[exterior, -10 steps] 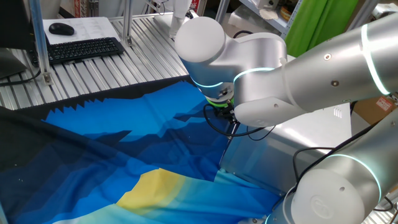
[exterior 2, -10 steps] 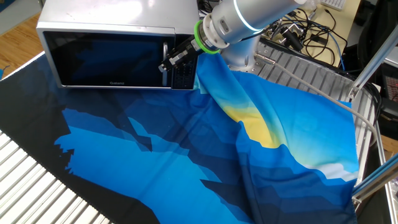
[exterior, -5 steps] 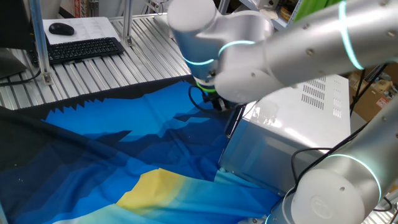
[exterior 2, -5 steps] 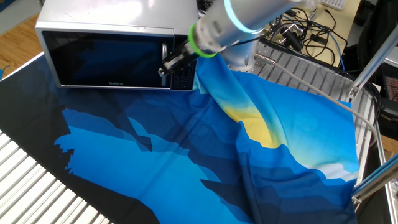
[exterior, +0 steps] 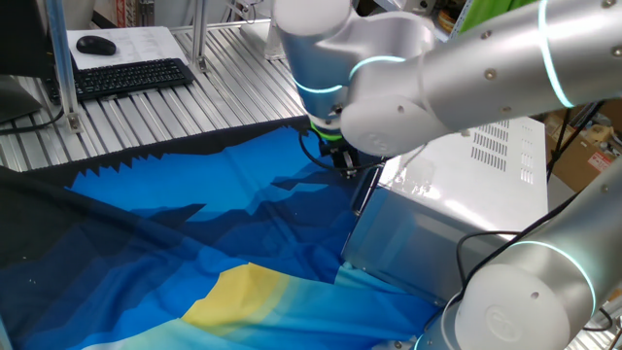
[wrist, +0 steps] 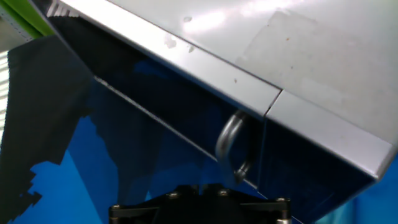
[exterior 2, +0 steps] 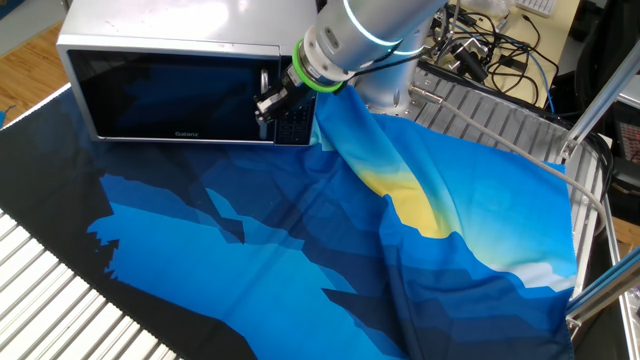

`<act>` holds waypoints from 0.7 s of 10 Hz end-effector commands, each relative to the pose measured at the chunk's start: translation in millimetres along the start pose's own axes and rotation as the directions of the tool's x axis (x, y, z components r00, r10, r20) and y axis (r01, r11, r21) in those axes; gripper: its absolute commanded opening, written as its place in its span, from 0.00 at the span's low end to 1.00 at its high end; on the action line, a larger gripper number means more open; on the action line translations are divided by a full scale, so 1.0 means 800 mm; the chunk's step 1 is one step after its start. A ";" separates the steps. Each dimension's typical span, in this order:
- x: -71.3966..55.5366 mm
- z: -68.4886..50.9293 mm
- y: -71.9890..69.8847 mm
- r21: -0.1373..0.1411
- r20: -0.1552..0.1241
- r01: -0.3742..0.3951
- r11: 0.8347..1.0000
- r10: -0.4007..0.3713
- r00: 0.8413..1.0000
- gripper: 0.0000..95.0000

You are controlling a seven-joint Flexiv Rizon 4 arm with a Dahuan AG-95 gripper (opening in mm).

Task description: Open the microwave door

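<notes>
Microwave door (exterior 2: pixel 170 95) — shut flush in the microwave (exterior 2: pixel 190 40), its vertical bar handle (wrist: pixel 229 138) just ahead of the claw (exterior 2: pixel 268 105). Task appears barely begun: handle not visibly grasped, the pull remains. Claw — whether clenched or released, cannot tell. Blue cloth (exterior 2: pixel 300 240) covers the table in front; ample swing room there.

small brand word, unreadable, on microwave door (exterior 2: pixel 170 95)

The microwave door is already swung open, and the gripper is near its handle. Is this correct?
Not quite. The door is closed, flush with the microwave, as the other fixed view shows. The gripper is indeed near the handle.
</notes>
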State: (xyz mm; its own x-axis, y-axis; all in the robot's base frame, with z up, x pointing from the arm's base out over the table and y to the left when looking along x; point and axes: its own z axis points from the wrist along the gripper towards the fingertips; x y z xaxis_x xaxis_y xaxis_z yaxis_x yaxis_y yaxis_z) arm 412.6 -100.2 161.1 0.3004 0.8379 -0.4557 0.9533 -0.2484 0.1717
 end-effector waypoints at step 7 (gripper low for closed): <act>-0.019 0.006 -0.031 -0.029 0.018 0.074 0.997 -0.074 0.997 0.40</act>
State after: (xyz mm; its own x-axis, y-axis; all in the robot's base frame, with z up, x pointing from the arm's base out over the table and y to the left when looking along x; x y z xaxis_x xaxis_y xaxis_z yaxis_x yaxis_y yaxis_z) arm 386.0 -110.2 159.4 0.2282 0.8475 -0.4793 0.9715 -0.1655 0.1698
